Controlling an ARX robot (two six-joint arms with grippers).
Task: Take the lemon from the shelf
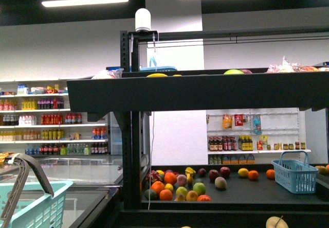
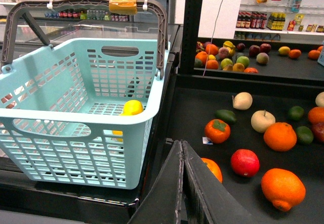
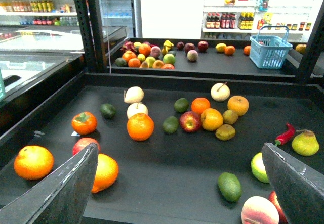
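Lemon (image 2: 132, 107) already lies inside the basket (image 2: 76, 128), near its 3 o'clock wall, off the shelf (image 3: 167, 183). Picking looks done; little seems left. Left gripper (image 2: 183, 183) has its fingers together and empty; right gripper (image 3: 177, 183) hangs spread wide over the tray, holding nothing.

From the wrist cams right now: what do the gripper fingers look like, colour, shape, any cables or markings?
Left gripper: two dark grey, matte, flat fingers tapering to a point. Right gripper: two dark grey, slab-like fingers with squared tips and slightly lighter edges. No cables or markings are visible. Neither arm shows in the front view.
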